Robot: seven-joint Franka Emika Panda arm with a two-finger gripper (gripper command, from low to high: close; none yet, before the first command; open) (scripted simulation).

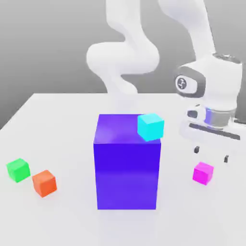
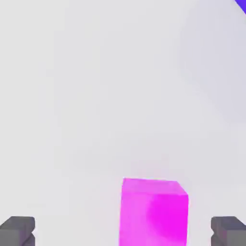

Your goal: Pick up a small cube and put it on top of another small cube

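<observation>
The small magenta cube (image 1: 203, 172) rests on the white table at the exterior view's right. My gripper (image 1: 211, 153) hangs just above and slightly behind it, open, with nothing between its fingers. In the hand view the magenta cube (image 2: 153, 211) lies between the two dark fingertips (image 2: 18, 230), apart from both. A cyan cube (image 1: 150, 127) sits on the top right corner of the big blue-purple block (image 1: 127, 163).
A green cube (image 1: 18, 169) and an orange cube (image 1: 44, 183) lie on the table (image 1: 57, 115) at the exterior view's left. The tall blue-purple block stands mid-table, left of my gripper. The arm's white links rise behind it.
</observation>
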